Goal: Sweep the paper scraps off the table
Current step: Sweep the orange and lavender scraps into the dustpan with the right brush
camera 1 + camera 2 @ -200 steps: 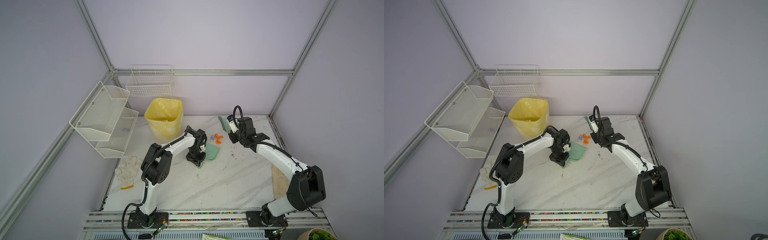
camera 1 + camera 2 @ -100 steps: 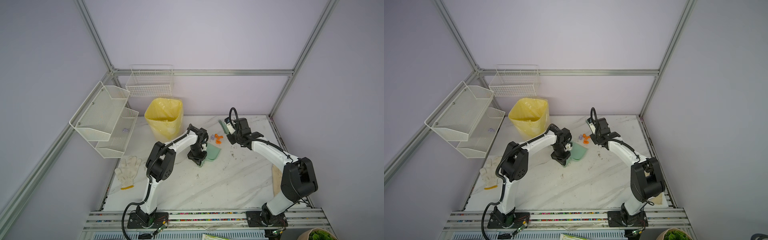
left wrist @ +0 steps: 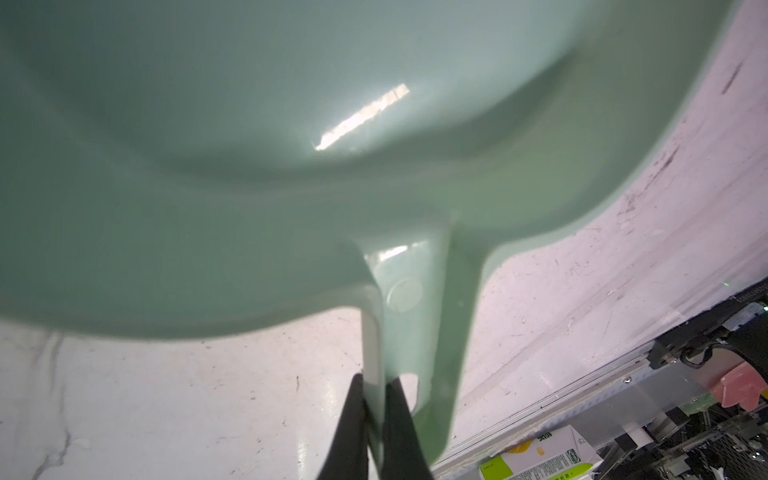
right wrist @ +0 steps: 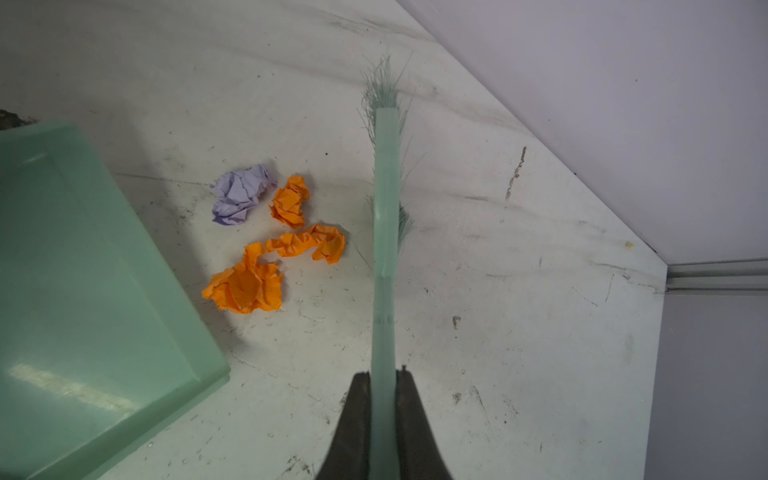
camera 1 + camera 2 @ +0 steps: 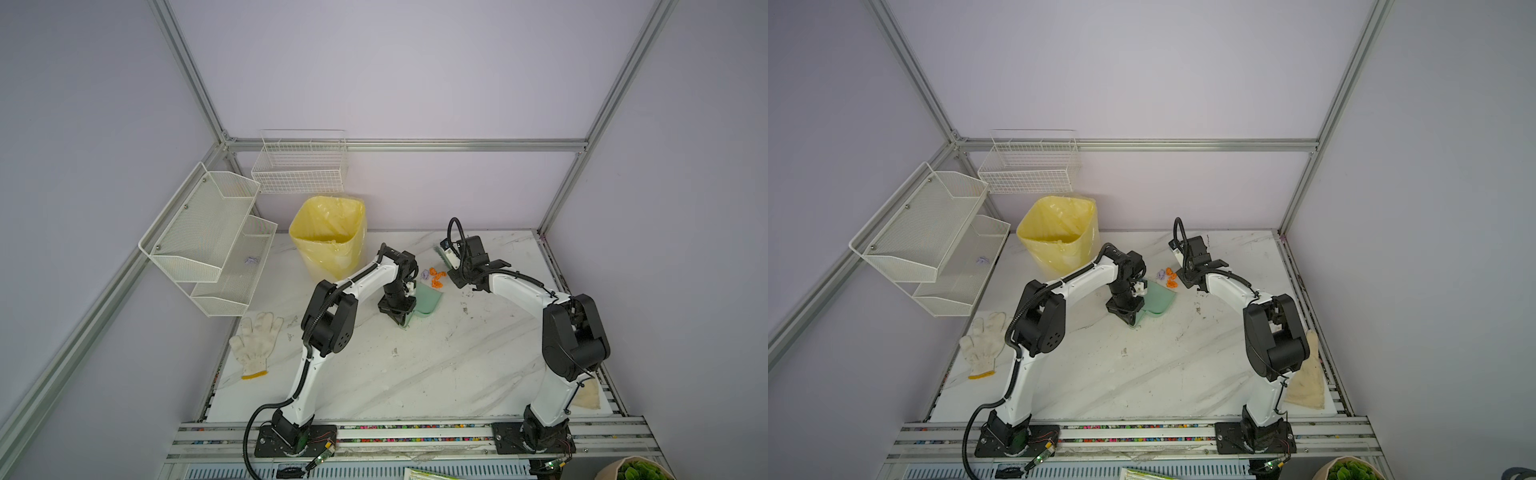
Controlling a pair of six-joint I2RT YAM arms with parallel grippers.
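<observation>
Scuffed white marble makes up the desk [image 5: 419,374], with a yellow-lined bin [image 5: 328,237] at its far left. The scraps [image 4: 245,286], one lilac wad and three orange ones, lie in a tight cluster on the far middle of the desk. The dustpan [image 4: 87,291] sits just left of them with its open lip turned their way, and the brush [image 4: 385,199] stands just right of them, so the cluster lies between the two tools. The left jaws are clamped on a rib of the dustpan's handle; the right jaws are clamped on the brush handle. Whether the bristles press on the desk I cannot tell. The pan's floor looks bare in both wrist views, so by my reading nothing has been collected. Both tools are in hand and lined up, so the setting-up seems done. What is left is the sweep itself, driving all four wads leftward over the lip, and then most likely a tip into the bin. A small lilac bit [image 5: 251,260] lies on the lower mesh shelf [image 5: 232,282] at the far left, off the desk; it is too small to tell whether it is paper.
</observation>
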